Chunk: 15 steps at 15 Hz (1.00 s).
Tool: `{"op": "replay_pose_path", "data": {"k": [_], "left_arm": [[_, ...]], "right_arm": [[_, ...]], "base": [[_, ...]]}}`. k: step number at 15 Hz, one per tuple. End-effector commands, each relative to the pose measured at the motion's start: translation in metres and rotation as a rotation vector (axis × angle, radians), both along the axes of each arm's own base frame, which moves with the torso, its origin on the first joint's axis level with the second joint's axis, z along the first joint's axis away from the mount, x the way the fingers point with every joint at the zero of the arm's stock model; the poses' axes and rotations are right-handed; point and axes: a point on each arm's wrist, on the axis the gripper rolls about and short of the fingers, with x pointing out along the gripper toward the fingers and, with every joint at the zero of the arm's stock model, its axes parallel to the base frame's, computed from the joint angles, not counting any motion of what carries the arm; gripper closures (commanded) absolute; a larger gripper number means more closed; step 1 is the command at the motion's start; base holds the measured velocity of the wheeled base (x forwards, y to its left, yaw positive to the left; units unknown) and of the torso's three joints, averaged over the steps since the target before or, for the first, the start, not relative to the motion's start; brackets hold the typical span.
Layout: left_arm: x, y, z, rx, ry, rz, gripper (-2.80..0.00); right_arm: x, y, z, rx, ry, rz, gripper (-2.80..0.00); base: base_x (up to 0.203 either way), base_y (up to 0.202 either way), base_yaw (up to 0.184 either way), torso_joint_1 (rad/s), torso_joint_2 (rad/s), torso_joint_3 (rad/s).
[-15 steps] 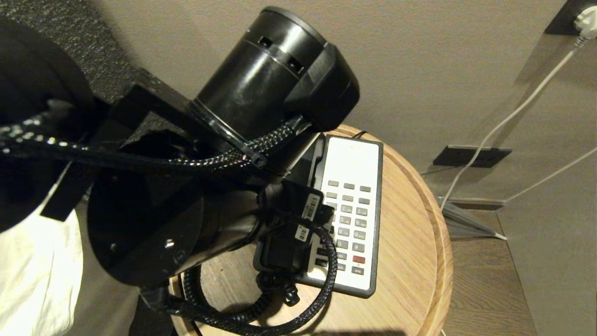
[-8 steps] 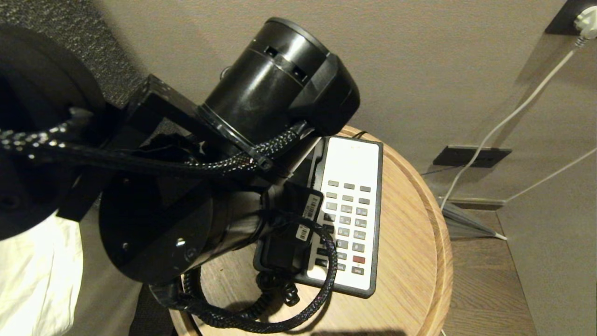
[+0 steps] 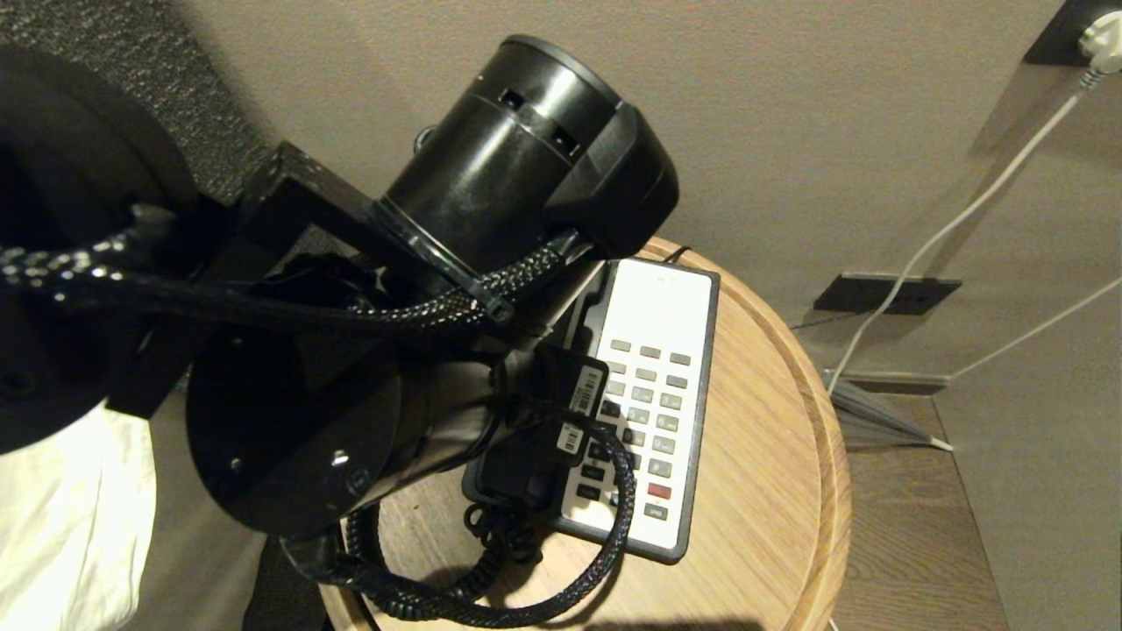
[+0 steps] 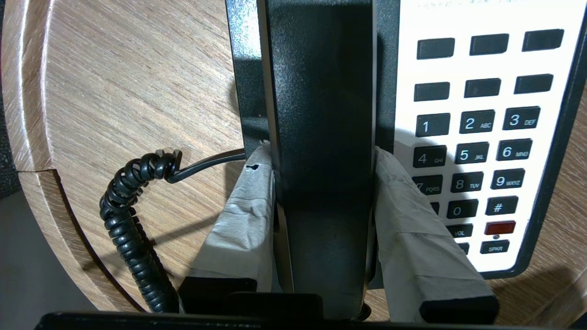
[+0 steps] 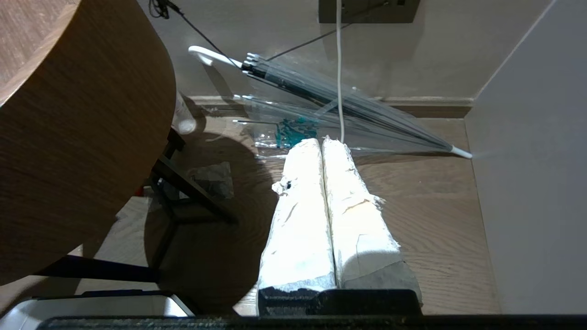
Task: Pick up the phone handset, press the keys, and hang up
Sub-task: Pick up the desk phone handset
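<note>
Left wrist view, left gripper (image 4: 323, 158) jaws clamping phone handset (image 4: 321, 105) sides

Left arm: reached forward and down over the counter, its black cylindrical links filling the left half of the head view.
Left claw (image 4: 323, 151): tape-wrapped fingers (image 4: 243, 215) pressed against both sides of the phone handset (image 4: 321, 114), one on each flank.
Right arm: hung low beside the counter, pointed at the floor.
Right claw (image 5: 323, 146): white-wrapped fingers pressed together, nothing held between them.
</note>
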Motion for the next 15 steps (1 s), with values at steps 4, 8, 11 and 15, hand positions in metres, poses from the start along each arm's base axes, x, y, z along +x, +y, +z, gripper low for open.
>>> {"op": "replay_pose_path", "data": {"k": [4, 8, 11, 15], "left_arm": [[-0.005, 0.01, 0.009, -0.026, -0.013, 0.01, 0.0], [-0.013, 0.029, 0.026, -0.071, -0.037, 0.02, 0.0], [-0.016, 0.042, 0.037, -0.117, -0.056, 0.038, 0.0], [-0.03, 0.091, 0.065, -0.281, -0.105, 0.129, 0.0]], "right_arm": [[0.001, 0.0, -0.006, 0.0, 0.019, -0.001, 0.0], [0.001, 0.0, -0.006, 0.0, 0.019, 0.0, 0.0], [0.001, 0.0, -0.005, 0.0, 0.019, -0.001, 0.0], [0.001, 0.0, -0.006, 0.0, 0.019, 0.002, 0.0]], "base": [[0.0, 0.0, 0.0, 0.0, 0.0, 0.0], [0.0, 0.0, 0.0, 0.0, 0.0, 0.0], [0.0, 0.0, 0.0, 0.0, 0.0, 0.0], [0.0, 0.0, 0.0, 0.0, 0.0, 0.0]]}}
